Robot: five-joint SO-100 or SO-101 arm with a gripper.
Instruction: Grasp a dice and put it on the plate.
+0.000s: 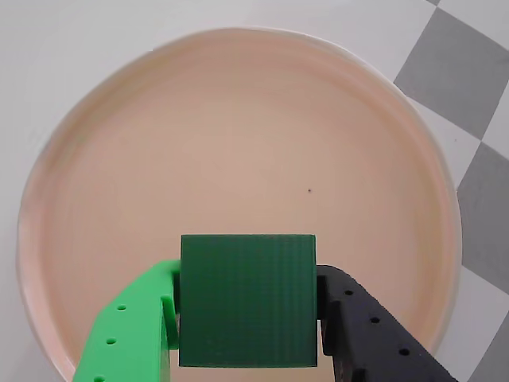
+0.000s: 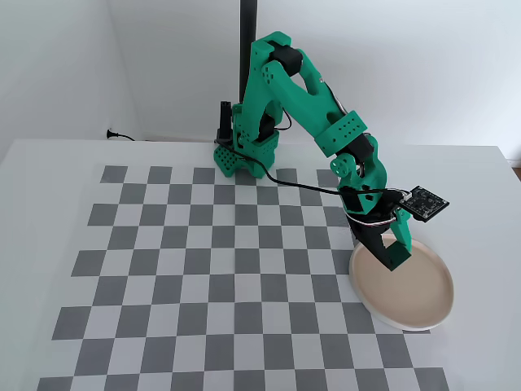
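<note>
Wrist view nearest: two-finger gripper (image 1: 248,330), bright green left jaw and black right jaw, clamped on small dark green plain-faced cube (image 1: 247,300). Beyond, directly under cube, round shallow beige-pink plate (image 1: 95,143), probably lined up for release.

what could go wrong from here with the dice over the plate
The gripper is shut on the dice above the plate. If the dice is some way above the plate when released, it may bounce or roll. In the fixed view the gripper hangs over the plate's left part near the rim, so a roll that way could carry it onto the checkered mat.
</note>
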